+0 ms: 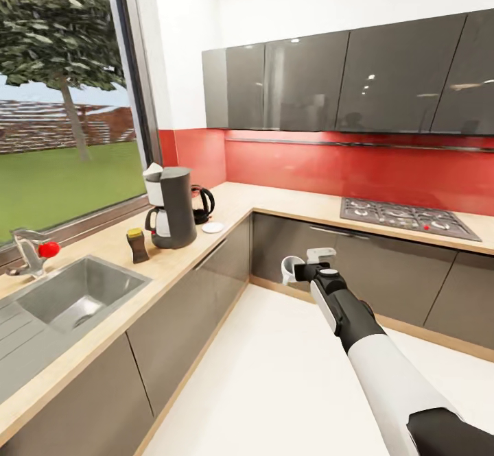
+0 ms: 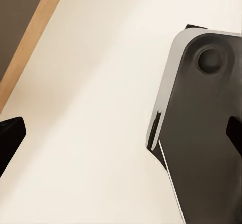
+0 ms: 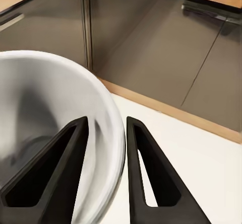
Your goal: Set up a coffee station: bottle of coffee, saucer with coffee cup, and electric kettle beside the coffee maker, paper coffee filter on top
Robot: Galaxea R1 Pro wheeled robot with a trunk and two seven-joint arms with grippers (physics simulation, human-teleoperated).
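Observation:
The coffee maker point(image 1: 172, 207) stands on the kitchen countertop point(image 1: 274, 202) near the corner. A white peaked piece point(image 1: 152, 169) sits at its top; whether that is the paper coffee filter I cannot tell. Just in front stands the bottle of coffee point(image 1: 138, 245), behind it the electric kettle point(image 1: 204, 204), and to its right lies the saucer point(image 1: 213, 227). My right gripper point(image 1: 303, 272) point(image 3: 107, 123) hangs over the floor before the corner cabinets, shut on the rim of the white coffee cup point(image 1: 292, 269) point(image 3: 50, 108). My left gripper point(image 2: 121, 135) is open above the floor.
A steel sink point(image 1: 75, 295) with a faucet point(image 1: 27, 250) is set into the counter near the window. A gas hob point(image 1: 405, 216) lies on the right run. Grey wall cabinets point(image 1: 343, 79) hang above. White floor point(image 1: 274, 374) spreads between the cabinet runs; my base point(image 2: 201, 133) is below.

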